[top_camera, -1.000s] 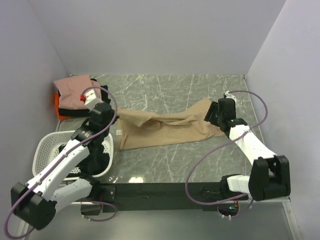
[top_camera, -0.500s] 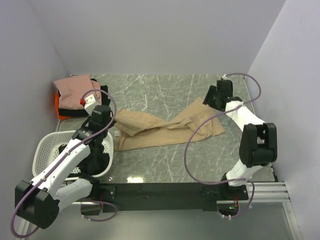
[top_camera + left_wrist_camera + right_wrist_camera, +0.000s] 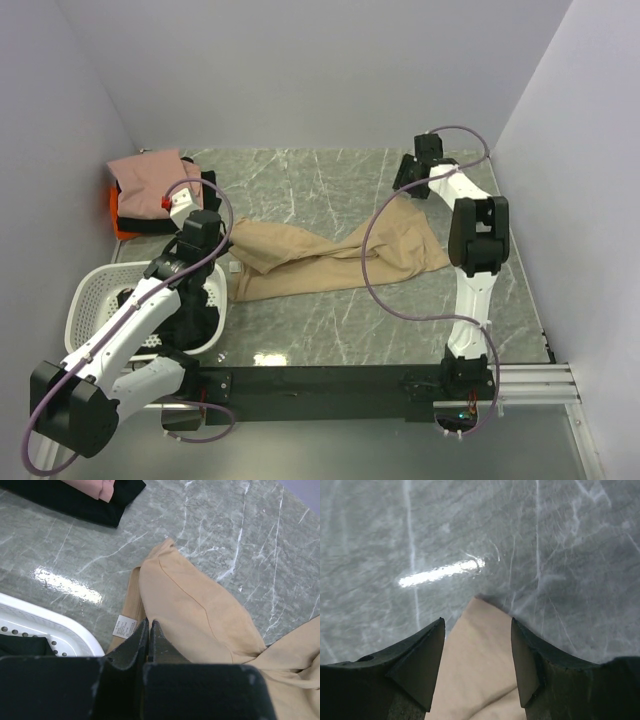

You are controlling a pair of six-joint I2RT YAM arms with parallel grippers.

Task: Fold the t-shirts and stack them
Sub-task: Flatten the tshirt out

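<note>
Left gripper (image 3: 149, 630): fingers pressed together, pinching the tan t-shirt (image 3: 320, 258) at an edge just beside its label (image 3: 124, 626). Right gripper (image 3: 477, 625): jaws spread, straddling the shirt's far corner, which lies below and between the fingers. Risk: closing on so little cloth may let the corner slip out, and the twisted middle would spoil the fold.

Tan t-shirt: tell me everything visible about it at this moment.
The tan t-shirt is soft, plain beige cloth. It lies unfolded, crumpled and twisted, stretched left to right across the marble table. A small white label shows at its left end, where the left gripper is shut on the cloth. At the far right, one pointed corner lies flat between the open fingers of the right gripper.
</note>
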